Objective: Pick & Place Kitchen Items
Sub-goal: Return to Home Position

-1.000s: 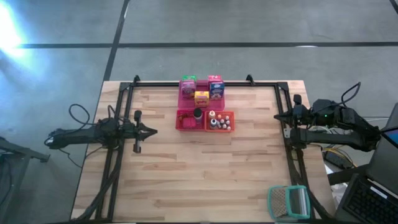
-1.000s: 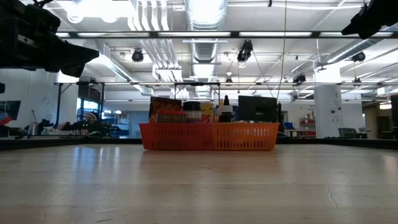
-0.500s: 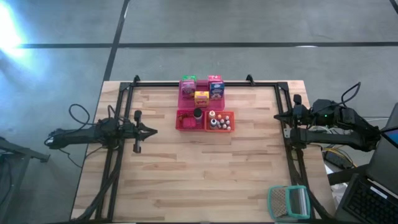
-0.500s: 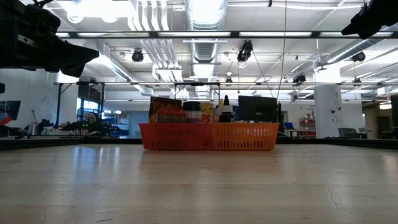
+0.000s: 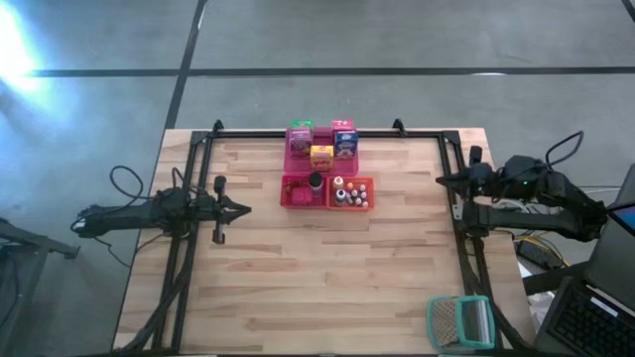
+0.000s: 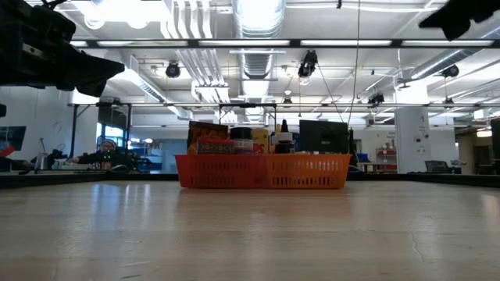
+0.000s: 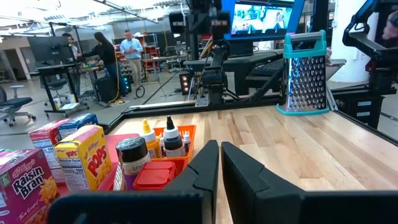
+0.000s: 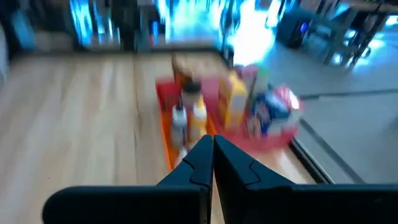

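The left gripper hangs over the left side of the table, its two fingers pressed together on nothing, pointing across the boards toward the right gripper. That one hangs at the opposite side, likewise closed and empty. Nearest the left claw, ahead of its tips and off toward the table's far edge, sits the red tray, which holds a dark-lidded jar and a flat red can. Touching it on the side toward the right claw is the orange tray, with small bottles standing upright in it. Beyond both, farther from either claw, the pink tray carries a yellow carton in front, with a green carton and a blue carton behind it. Well apart from the right claw, at the table's near corner, stands a teal-framed grater.
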